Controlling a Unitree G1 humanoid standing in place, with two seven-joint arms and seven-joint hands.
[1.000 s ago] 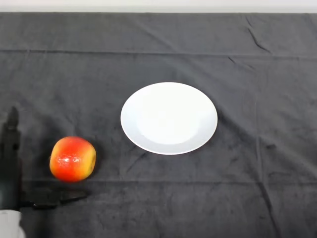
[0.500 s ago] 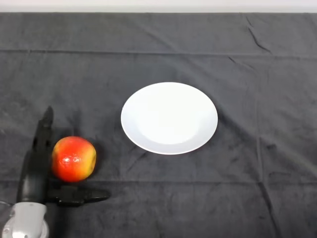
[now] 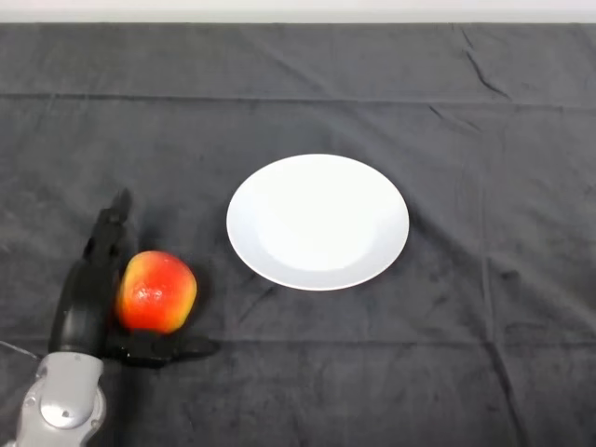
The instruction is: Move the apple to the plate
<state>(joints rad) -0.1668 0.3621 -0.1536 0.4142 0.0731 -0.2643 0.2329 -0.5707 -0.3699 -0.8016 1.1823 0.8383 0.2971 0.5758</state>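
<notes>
Cradling the apple [image 3: 156, 291] on the dark cloth [image 3: 484, 112], the left hand [image 3: 91, 303] is spread – fingers along its left side, thumb under its near edge – prob. to cup it for lifting to the white plate [image 3: 318, 222], apart to its right.

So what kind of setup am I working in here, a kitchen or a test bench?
Most likely a test bench, not a kitchen: a table under dark cloth, holding only a white plate and an apple, with the left hand against the apple.
</notes>
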